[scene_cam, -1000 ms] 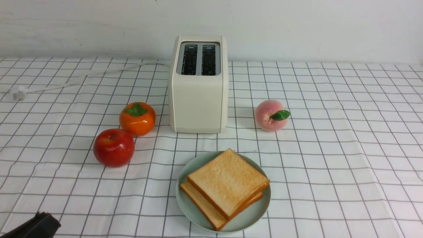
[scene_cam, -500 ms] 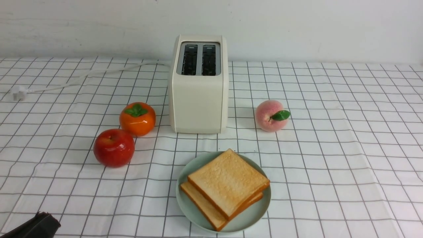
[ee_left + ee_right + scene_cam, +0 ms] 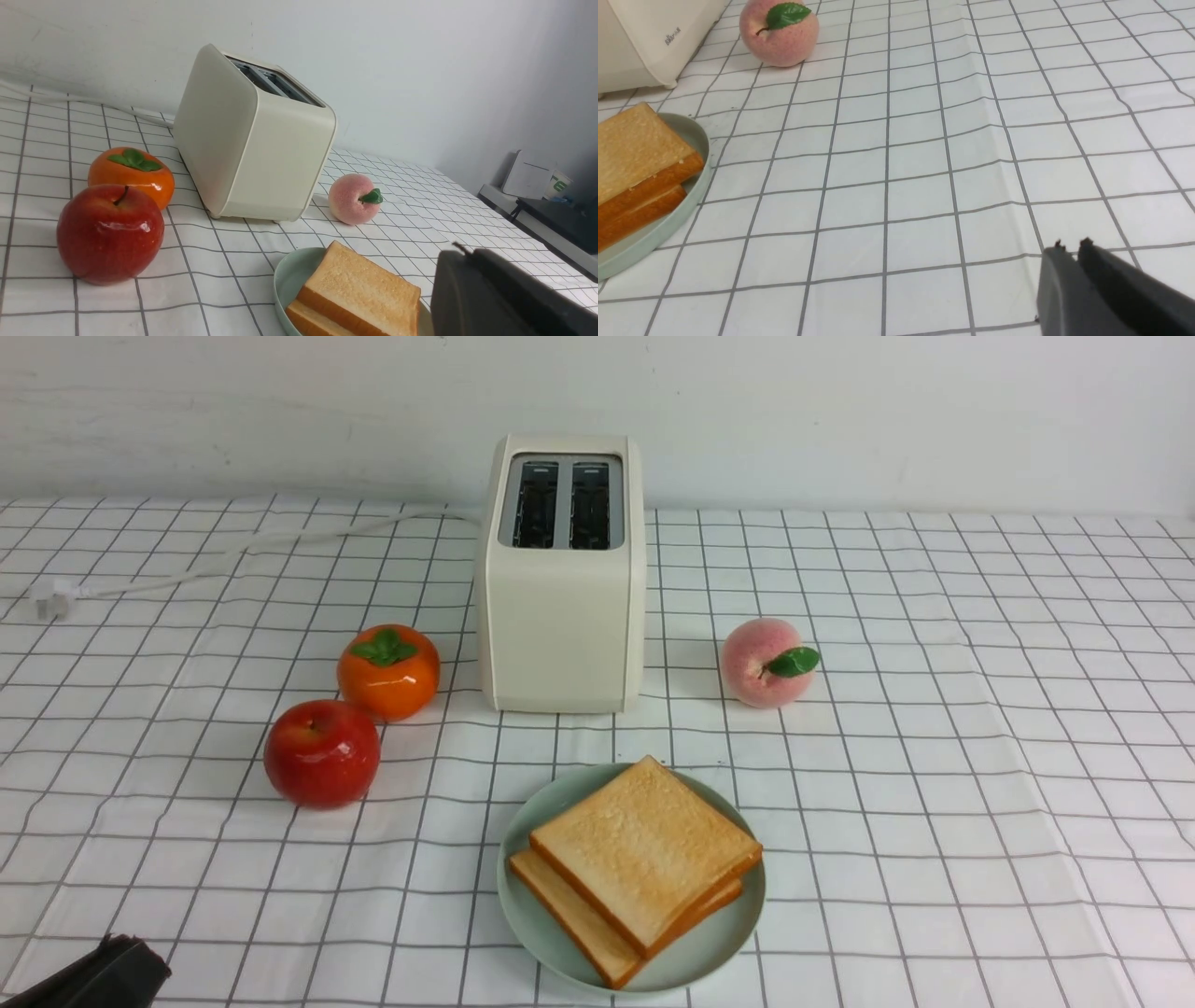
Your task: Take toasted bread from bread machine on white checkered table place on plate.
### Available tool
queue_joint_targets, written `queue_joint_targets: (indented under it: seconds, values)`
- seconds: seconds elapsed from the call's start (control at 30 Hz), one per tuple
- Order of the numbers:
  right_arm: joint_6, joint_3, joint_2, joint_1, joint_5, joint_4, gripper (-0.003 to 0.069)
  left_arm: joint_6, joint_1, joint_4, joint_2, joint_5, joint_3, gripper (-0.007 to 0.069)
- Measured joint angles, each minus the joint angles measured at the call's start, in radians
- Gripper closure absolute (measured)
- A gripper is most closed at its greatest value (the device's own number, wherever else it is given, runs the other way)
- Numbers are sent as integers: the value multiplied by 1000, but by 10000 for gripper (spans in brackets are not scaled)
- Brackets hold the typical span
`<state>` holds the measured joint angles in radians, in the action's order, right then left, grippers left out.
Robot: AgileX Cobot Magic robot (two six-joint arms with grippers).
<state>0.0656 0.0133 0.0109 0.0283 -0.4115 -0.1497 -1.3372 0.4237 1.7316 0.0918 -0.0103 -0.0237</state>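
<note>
Two slices of toasted bread lie stacked on the plate [image 3: 724, 933] at the front middle of the white checkered table [image 3: 980, 756], the top slice [image 3: 644, 849] overlapping the lower one [image 3: 569, 919]. Behind the plate stands the bread machine [image 3: 560, 616], both slots showing dark with no bread in them. My left gripper [image 3: 121, 957] is raised at the front left corner, shut and holding nothing; its wrist view shows it [image 3: 460, 254] beside the toast [image 3: 359, 284]. My right gripper [image 3: 1071, 245] hovers over bare cloth to the right of the plate [image 3: 698, 135], fingers together, nothing held.
A red apple [image 3: 322, 753] and an orange persimmon [image 3: 388, 670] sit left of the bread machine. A pink peach [image 3: 761, 663] sits to its right. The white cord runs left to a plug [image 3: 51, 599]. A wall closes the back.
</note>
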Motion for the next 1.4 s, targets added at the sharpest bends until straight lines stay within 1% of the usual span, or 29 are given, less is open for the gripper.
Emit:
queue_joint_targets:
  seconds: [0.13, 0.23, 0.27, 0.3, 0.33, 0.37, 0.43, 0.47, 0.5, 0.53, 0.57, 0.6, 0.63, 0.67, 0.7, 0.73, 0.77, 0.8, 0.87, 0.93, 1.0, 1.07, 1.1, 1.13, 1.17, 1.2, 1.27, 1.3, 1.4]
  values:
    - [0, 0, 0, 0, 0, 0, 606, 2, 0, 1, 0, -38, 2, 624]
    - [0, 0, 0, 0, 0, 0, 601, 4, 0, 2, 0, -41, 3, 637]
    - [0, 0, 0, 0, 0, 0, 600, 5, 0, -5, 0, -40, 3, 638]
    - [0, 0, 0, 0, 0, 0, 599, 18, 0, -38, 0, -41, 3, 637]
    - [0, 0, 0, 0, 0, 0, 598, 22, 0, -38, 0, -41, 3, 637]
    - [0, 0, 0, 0, 0, 0, 596, 77, 0, -133, 0, -47, 2, 637]
    - [0, 0, 0, 0, 0, 0, 594, 194, 0, -287, 0, -68, -3, 637]
    - [0, 0, 0, 0, 0, 0, 591, 275, 0, -374, 0, -84, -8, 637]
    - [0, 0, 0, 0, 0, 0, 591, 289, 0, -412, 0, -91, -7, 637]
    - [0, 0, 0, 0, 0, 0, 589, 394, 0, -536, 0, -107, -8, 637]
    - [0, 0, 0, 0, 0, 0, 587, 493, 0, -694, 0, -114, -8, 637]
    - [0, 0, 0, 0, 0, 0, 586, 565, 0, -763, 0, -114, -8, 637]
    - [0, 0, 0, 0, 0, 0, 585, 654, 0, -870, 0, -114, -8, 637]
    - [0, 0, 0, 0, 0, 0, 584, 721, 0, -947, 0, -114, -8, 637]
    - [0, 0, 0, 0, 0, 0, 582, 807, 0, -1061, 0, -110, -8, 637]
    - [0, 0, 0, 0, 0, 0, 581, 819, 0, -1075, 0, -110, -8, 637]
    - [0, 0, 0, 0, 0, 0, 580, 887, 0, -1153, 0, -105, -5, 637]
    - [0, 0, 0, 0, 0, 0, 578, 921, 0, -1195, 0, -104, 1, 637]
    - [0, 0, 0, 0, 0, 0, 574, 949, -6, -1222, 0, -106, 24, 637]
    - [0, 0, 0, 0, 0, 0, 573, 956, -27, -1224, 0, -122, 43, 637]
    - [0, 0, 0, 0, -1, 0, 571, 962, -59, -1220, 0, -138, 52, 637]
    - [0, 0, 0, 0, -1, 0, 568, 965, -132, -1219, 0, -136, 52, 637]
    - [0, 0, 0, 0, -1, 0, 567, 967, -139, -1219, 0, -134, 52, 637]
    - [0, 0, 0, 0, -1, 0, 566, 972, -170, -1224, 0, -121, 52, 637]
    - [0, 0, 0, 0, -1, 0, 564, 998, -233, -1244, -3, -94, 52, 637]
    - [0, 0, 0, 0, -1, 0, 564, 1003, -249, -1252, -6, -83, 52, 637]
    - [0, 0, 0, 0, -1, 0, 564, 1050, -302, -1297, -27, -35, 52, 637]
    - [0, 0, 0, 0, -1, 0, 561, 1093, -337, -1349, -56, 18, 53, 637]
    - [0, 0, 0, 0, -1, 0, 558, 1160, -353, -1433, -96, 105, 53, 637]
